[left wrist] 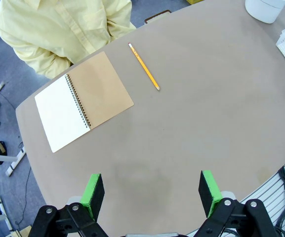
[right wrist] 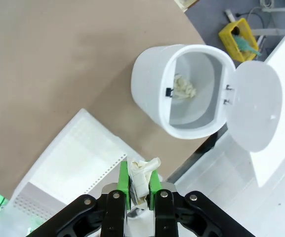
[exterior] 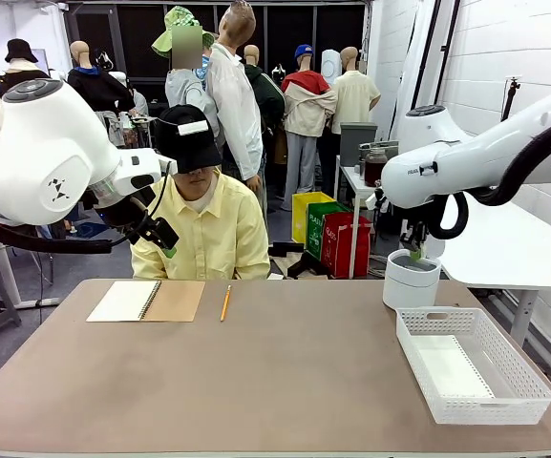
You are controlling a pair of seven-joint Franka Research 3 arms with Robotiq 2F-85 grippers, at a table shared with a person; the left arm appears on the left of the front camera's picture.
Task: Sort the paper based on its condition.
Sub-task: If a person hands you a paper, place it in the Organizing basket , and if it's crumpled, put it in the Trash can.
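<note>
Right pincer (right wrist: 139,183) clamps crumpled paper (right wrist: 143,173) above bin (right wrist: 149,98), left pincer (left wrist: 152,193) wide, empty

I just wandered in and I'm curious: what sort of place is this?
Probably a robotics lab or test workshop. Two white robot arms flank a table where a person sits opposite, beside a notebook, pencil, white bin and basket.

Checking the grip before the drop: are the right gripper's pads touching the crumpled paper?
Touching. The right wrist view shows the right gripper with both green pads pressed against the crumpled paper between them, above the open white bin.
</note>
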